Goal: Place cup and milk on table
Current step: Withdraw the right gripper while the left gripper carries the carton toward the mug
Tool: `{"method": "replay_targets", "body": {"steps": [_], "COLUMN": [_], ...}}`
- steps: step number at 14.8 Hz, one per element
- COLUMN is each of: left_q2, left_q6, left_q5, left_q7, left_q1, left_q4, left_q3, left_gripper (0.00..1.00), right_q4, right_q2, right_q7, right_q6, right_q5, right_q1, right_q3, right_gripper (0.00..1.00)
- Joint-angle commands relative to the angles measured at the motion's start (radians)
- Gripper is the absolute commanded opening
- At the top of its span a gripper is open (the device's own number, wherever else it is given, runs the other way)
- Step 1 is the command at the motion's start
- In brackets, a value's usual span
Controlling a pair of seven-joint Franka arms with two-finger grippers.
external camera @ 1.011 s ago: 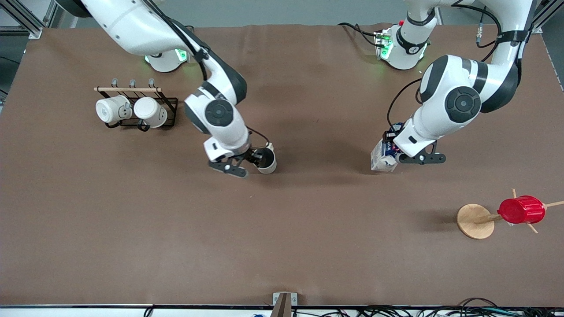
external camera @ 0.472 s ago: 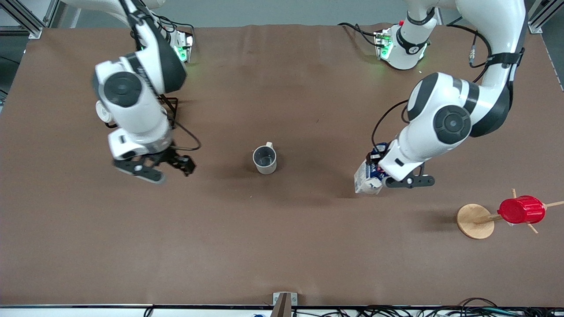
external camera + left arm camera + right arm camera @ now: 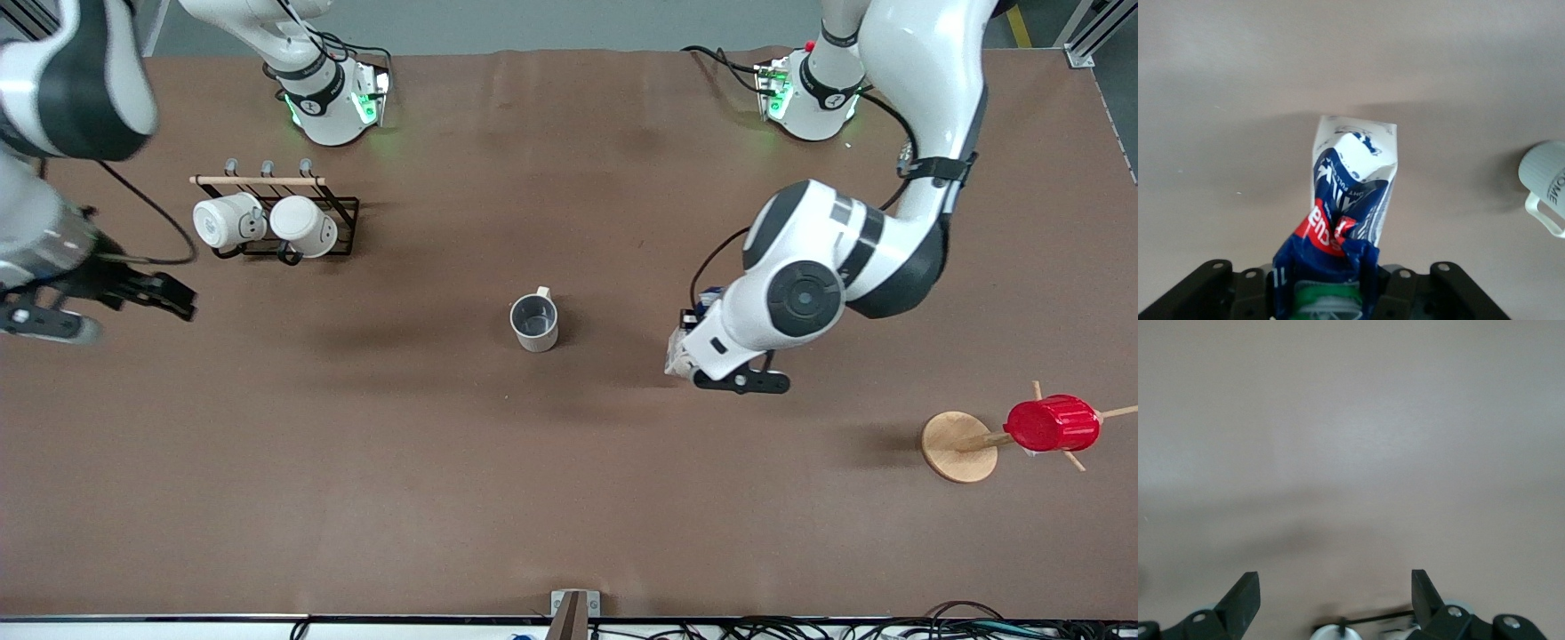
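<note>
The cup point(image 3: 534, 322) stands upright on the brown table point(image 3: 569, 498) near its middle, with nothing touching it. My left gripper point(image 3: 702, 356) is shut on the milk point(image 3: 683, 342), a blue and white carton, and holds it tilted low over the table beside the cup, toward the left arm's end. In the left wrist view the fingers grip the milk point(image 3: 1350, 193) at its green-capped top, and the cup point(image 3: 1548, 183) shows at the edge. I cannot tell whether the carton touches the table. My right gripper point(image 3: 173, 300) is open and empty at the right arm's end of the table; in its wrist view point(image 3: 1335, 587) table lies between the fingers, with part of the rack and a white mug at the bottom edge.
A black wire rack with two white mugs point(image 3: 267, 222) stands near the right arm's base. A red ribbed cup point(image 3: 1053, 424) hangs on a wooden mug tree with a round base point(image 3: 958, 446) toward the left arm's end, nearer the front camera.
My right gripper let go of the cup, opened and swung away to the right arm's end of the table. My left gripper carried the milk closer to the cup.
</note>
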Motion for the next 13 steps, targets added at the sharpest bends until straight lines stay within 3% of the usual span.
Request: {"method": "replay_targets", "body": {"steps": [1, 4, 13], "left_q2": [0.048, 0.090, 0.203], "left_q6": [-0.029, -0.037, -0.024], "left_q5": [0.006, 0.003, -0.090], "left_q7": [-0.045, -0.089, -0.220], "left_q1": [-0.065, -0.110, -0.201], "left_q4": [0.041, 0.061, 0.208], "left_q3": [0.006, 0.003, -0.007], "left_gripper": [0.02, 0.02, 0.02], "right_q4": [0.039, 0.182, 0.181], "right_q2": [-0.044, -0.041, -0.043], "right_q7": [-0.153, -0.160, -0.160], "right_q6": [-0.088, -0.266, -0.271], "right_q5": [0.062, 0.062, 0.063], "right_q1": [0.006, -0.010, -0.010], "right_q3": [-0.073, -0.070, -0.075], "right_gripper": [1.00, 1.00, 1.00]}}
